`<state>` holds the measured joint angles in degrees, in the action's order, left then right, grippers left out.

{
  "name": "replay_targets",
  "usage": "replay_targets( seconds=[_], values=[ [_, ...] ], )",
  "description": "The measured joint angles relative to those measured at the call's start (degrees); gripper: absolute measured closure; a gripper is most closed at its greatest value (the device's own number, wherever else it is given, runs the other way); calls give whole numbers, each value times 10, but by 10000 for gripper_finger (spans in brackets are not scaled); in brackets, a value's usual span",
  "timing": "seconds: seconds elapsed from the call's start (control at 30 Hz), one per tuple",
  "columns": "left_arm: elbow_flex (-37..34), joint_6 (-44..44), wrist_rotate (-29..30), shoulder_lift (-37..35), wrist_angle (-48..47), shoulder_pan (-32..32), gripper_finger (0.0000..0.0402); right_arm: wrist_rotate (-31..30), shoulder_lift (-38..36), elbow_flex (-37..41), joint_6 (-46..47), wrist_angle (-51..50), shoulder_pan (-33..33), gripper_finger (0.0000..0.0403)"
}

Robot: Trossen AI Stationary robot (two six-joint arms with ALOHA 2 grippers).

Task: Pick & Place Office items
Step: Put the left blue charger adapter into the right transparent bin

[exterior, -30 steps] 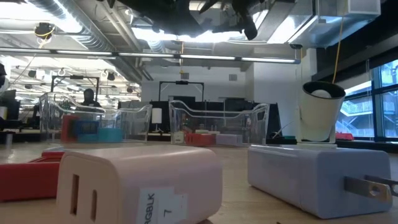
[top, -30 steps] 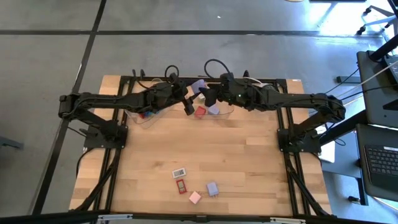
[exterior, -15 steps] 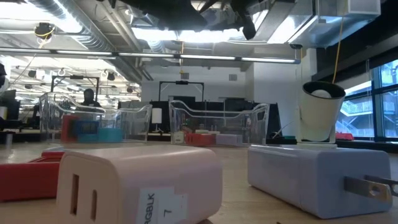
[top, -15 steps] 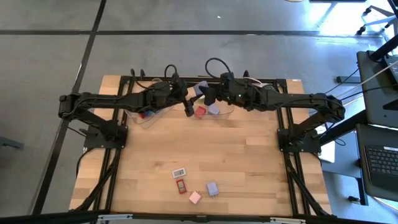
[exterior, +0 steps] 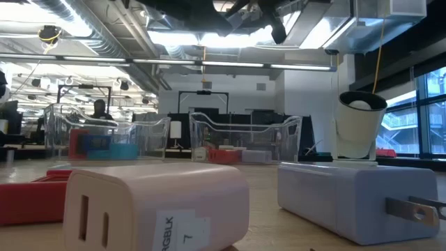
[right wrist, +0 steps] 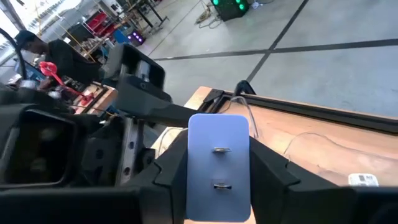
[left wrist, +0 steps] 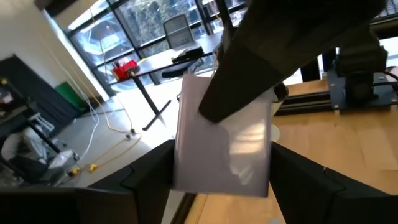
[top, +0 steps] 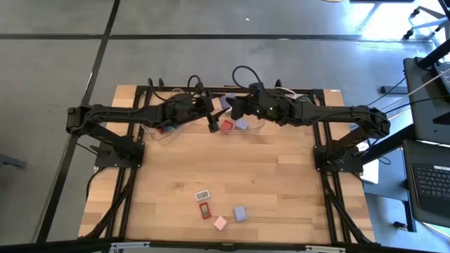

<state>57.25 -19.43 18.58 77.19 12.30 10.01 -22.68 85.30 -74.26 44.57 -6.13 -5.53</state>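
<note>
A lavender block [top: 225, 102] with two metal prongs [right wrist: 219, 167] hangs high over the clear trays at the table's far middle. Both grippers are on it. My left gripper [left wrist: 222, 149] comes from the table's left and my right gripper [right wrist: 217, 155] from its right, both shut on the block. Near the front edge a white block [top: 202, 195], a red one [top: 204, 209], a pink one [top: 220, 223] and another lavender one [top: 240, 213] lie flat on the table. My left gripper has the lavender block's two narrow sides [left wrist: 180, 155] between its fingers, coming roughly level from the table's left. The block is lifted clear, one broad face toward this wrist's camera. My right gripper pinches the same block by its two broad faces [right wrist: 194, 168]. It comes from the table's right, slanting slightly down. One of its fingers [left wrist: 249, 74] lies across the broad face. The pronged end faces its wrist camera.
Two clear trays [exterior: 104, 136] [exterior: 244, 136] stand at the far edge under the grippers. The right tray holds a red block [top: 226, 126] and a lavender block [top: 241, 124]. A round white object [exterior: 361, 125] stands at the right. The table's middle [top: 232, 165] is bare wood.
My left gripper has rolled a little about its own line, and the lavender block has turned slightly with it. The block has stayed high over the trays.
</note>
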Motion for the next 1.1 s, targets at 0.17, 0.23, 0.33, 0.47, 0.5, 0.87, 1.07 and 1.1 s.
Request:
replay_targets(
  seconds=[0.17,0.23,0.33,0.47,0.5,0.87,1.07,1.1],
  values=[
    [0,2,1,-1,1,-6,153,2,0,0,0,-1,1,280],
    [0,2,3,-1,0,-9,147,2,0,0,0,-3,1,280],
    [0,2,16,-1,-4,-14,136,3,0,0,-2,-5,1,280],
    [0,35,65,-1,-29,-19,119,2,0,0,-7,-15,-1,280],
    [0,47,77,-1,-39,-18,116,1,0,0,-7,-20,-2,280],
    [0,220,99,-1,-222,-16,109,9,0,0,-18,-59,-20,280],
    [0,311,63,-1,-337,-16,109,8,0,0,-18,-75,-37,278],
    [0,324,55,-1,-354,-16,109,4,0,0,-18,-81,-39,278]
  ],
)
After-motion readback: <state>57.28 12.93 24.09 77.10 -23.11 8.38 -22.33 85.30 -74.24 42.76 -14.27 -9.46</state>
